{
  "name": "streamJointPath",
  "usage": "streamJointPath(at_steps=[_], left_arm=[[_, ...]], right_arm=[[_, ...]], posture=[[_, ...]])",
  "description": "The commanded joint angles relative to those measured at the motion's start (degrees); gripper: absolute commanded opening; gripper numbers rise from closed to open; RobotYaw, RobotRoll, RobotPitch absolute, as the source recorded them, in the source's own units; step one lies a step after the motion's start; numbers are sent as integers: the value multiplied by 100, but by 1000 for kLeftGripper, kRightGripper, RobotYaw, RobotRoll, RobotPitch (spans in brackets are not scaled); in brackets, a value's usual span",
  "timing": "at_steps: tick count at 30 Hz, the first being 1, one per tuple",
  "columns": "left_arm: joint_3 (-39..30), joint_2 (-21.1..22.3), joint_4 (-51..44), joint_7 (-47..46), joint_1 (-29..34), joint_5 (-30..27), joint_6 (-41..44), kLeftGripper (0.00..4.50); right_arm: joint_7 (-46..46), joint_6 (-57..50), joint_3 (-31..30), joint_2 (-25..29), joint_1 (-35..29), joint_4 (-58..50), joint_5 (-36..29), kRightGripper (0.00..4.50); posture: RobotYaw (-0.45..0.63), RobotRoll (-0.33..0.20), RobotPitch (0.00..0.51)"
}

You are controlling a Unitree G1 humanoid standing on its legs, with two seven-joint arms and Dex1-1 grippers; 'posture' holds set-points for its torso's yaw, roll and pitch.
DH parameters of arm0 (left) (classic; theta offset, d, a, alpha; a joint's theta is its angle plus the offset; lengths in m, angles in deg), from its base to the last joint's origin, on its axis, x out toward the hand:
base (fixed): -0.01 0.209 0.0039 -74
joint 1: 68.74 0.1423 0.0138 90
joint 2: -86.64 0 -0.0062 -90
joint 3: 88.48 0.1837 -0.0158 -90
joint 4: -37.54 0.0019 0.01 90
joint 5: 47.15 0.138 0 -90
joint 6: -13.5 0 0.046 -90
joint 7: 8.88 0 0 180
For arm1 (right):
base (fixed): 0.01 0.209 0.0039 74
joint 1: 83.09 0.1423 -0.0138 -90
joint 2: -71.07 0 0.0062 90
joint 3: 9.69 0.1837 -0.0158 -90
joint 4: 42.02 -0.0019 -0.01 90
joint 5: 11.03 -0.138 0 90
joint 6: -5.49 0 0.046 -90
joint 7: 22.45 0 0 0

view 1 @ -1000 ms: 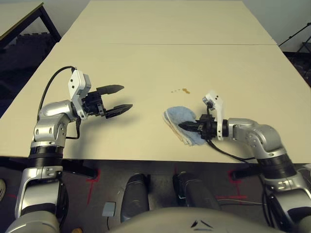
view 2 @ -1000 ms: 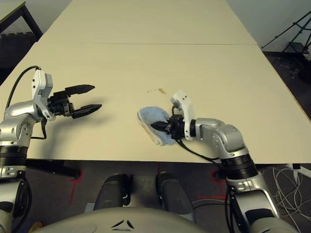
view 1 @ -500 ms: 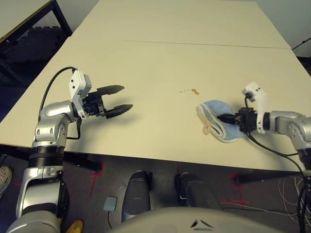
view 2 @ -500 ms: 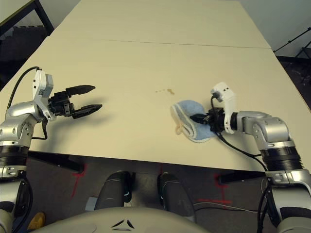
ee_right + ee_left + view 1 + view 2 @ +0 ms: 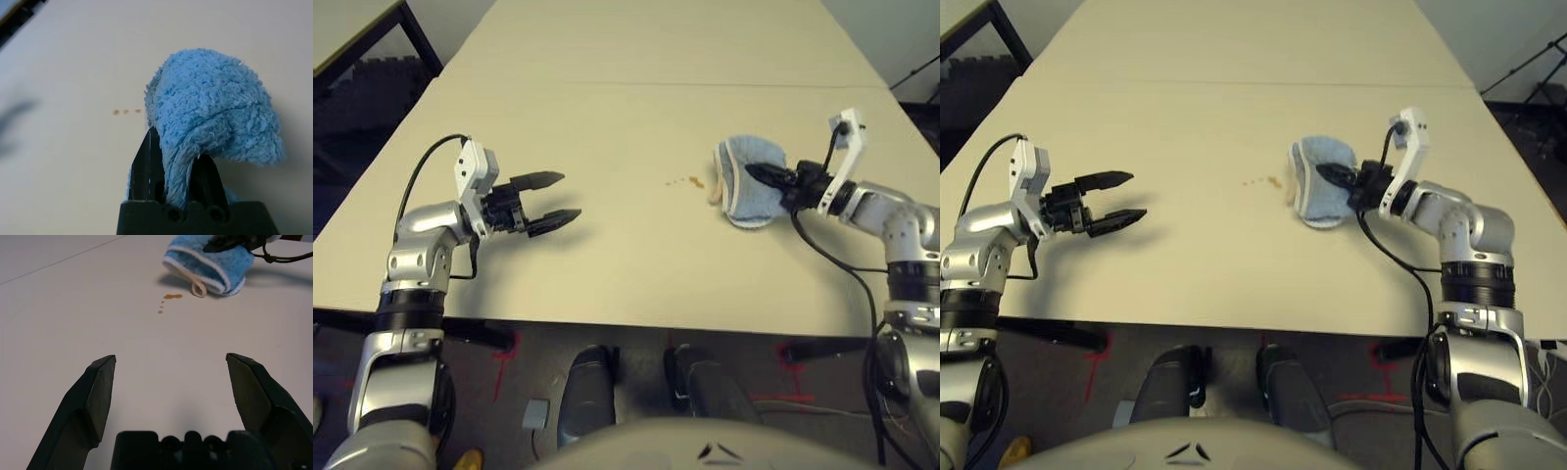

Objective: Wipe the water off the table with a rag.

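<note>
1. The small folded light-blue terry rag with white stitched edging (image 5: pixel 750 182) is held just above the right half of the large pale beige matte table (image 5: pixel 607 127), pinched between the two black fingers of my right gripper (image 5: pixel 766 176). Its little white loop hangs at the edge nearest the spill.
2. The water, a short row of tiny amber-brown drops (image 5: pixel 684 180), lies just beside the rag's edge, on the side toward my left arm. I can make out one larger drop and about three smaller ones, not yet covered by the cloth.
3. Against a second ago, the rag has travelled away from the near table edge, and it now is level with the drops instead of nearer to me than they are. The camera tilted too, so I judge this by the drops.
4. My right forearm reaches in from the right, elbow bent, fingers pointing toward the spill and clamped on the cloth.
5. My left gripper (image 5: pixel 552 198) hovers over bare table well apart from the rag, fingers spread wide, much as it was before.
6. Count: one rag, one cluster of drops, two grippers.
</note>
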Motion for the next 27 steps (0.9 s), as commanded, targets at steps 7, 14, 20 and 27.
streamJointPath(at_steps=[7, 14, 20, 27], left_arm=[[2, 90, -159, -9, 80, 21, -16, 4500], [-37, 108, -357, -90, 249, -15, 16, 4500], [-40, 111, -412, -126, 308, -27, 31, 4500], [-23, 82, -441, -154, 334, -43, 39, 4500]], right_arm=[[33, 1475, -685, -266, 592, 1678, 1172, 33], [430, 1647, -1083, -709, 651, 1934, 1496, 33], [493, 1534, -1317, -1442, 552, 1732, 1607, 33], [415, 1443, -1466, -2174, 611, 1657, 1707, 33]], posture=[[-82, 0, 114], [-53, 0, 109], [-48, 0, 115], [-48, 0, 115]])
